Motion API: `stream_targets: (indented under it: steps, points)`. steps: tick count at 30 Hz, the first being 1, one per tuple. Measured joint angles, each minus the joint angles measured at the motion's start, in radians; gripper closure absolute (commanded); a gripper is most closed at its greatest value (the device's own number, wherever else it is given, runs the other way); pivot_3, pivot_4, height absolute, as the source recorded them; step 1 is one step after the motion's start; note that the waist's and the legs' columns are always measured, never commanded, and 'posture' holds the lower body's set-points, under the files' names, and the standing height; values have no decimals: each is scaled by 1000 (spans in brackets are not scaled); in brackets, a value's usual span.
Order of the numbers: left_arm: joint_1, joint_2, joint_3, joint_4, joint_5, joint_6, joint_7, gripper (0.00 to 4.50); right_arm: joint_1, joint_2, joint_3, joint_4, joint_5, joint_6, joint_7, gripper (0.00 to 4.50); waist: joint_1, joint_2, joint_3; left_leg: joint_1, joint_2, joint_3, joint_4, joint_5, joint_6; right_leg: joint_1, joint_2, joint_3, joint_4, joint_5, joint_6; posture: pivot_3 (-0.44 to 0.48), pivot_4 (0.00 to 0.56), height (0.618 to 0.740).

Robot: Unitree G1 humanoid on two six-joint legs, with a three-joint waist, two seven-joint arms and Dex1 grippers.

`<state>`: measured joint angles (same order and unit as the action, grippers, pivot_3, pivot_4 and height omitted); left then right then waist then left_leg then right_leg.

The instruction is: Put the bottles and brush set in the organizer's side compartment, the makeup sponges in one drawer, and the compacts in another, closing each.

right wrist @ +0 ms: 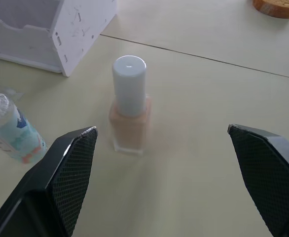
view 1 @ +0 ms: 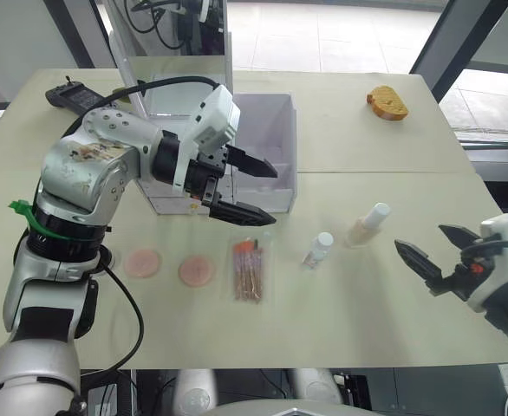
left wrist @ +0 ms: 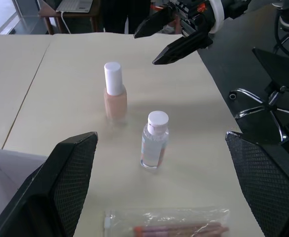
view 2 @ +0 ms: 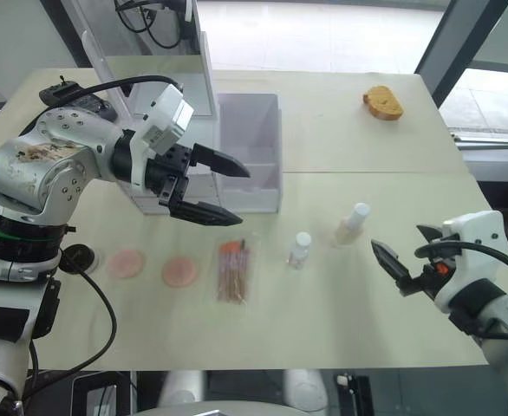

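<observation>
Nothing is sitting in the organizer [view 1: 237, 147] yet, so I judge the task is at its first step, the bottles. The right gripper [view 1: 434, 260] is hanging low over the worktop [view 1: 367, 321] with its two black fingers spread wide and holding nothing, and in the right wrist view it is facing the taller beige bottle [right wrist: 129, 106], which is standing upright just in front of it. The short clear bottle [view 1: 318, 250] is standing beside that one, and the brush set [view 1: 248, 270] is lying flat next to it, with the two pink sponges [view 1: 169, 267] further along the same row. The left gripper [view 1: 250, 191] is also wide and empty, hovering in front of the organizer and over the brush set. The side compartment [view 1: 267, 139] is empty. I see a black compact on the worktop, partly behind the left arm. The next move, I think, is asking the right gripper to advance around the beige bottle and close on its body without tipping it, because it is slim and tall.
</observation>
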<state>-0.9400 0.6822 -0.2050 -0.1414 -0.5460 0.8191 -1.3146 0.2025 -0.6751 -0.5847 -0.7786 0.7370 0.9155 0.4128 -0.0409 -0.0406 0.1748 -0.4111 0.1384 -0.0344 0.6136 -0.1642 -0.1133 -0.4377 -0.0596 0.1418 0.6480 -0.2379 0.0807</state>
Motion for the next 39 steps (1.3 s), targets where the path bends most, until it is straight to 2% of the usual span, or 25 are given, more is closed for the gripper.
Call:
stream_targets:
  steps: [9,20,23,31,32,39]
  points:
    - [1,19,31,-65,-51,92,66,30,-113,0,163,181,-107,-131,56,0,-2,0,0,0,0,0,-1,0,0,0,0,0,0,0,0,0,150,705]
    - [2,35,66,-97,-110,151,121,30,-228,-1,242,218,-126,-147,64,0,-2,0,0,0,0,0,-1,0,0,0,0,0,0,0,0,0,150,705]
    - [5,39,67,-109,-125,158,128,0,-246,0,276,229,-129,-146,64,590,-2,0,0,0,0,0,-1,0,0,0,0,0,0,0,0,0,150,705]
    - [10,60,68,-121,-153,187,147,0,-269,5,320,284,-163,-146,39,3296,0,0,0,0,0,0,0,0,0,0,0,0,0,0,0,0,150,705]
    - [10,60,68,-121,-158,187,148,0,-269,6,320,284,-163,-146,40,3486,-1,0,0,0,0,0,-1,0,0,0,0,0,0,0,0,0,150,705]
    - [10,73,68,-120,-164,186,147,0,-256,0,297,284,-162,-147,63,3484,0,0,0,0,0,0,0,0,0,0,0,0,0,0,0,0,150,705]
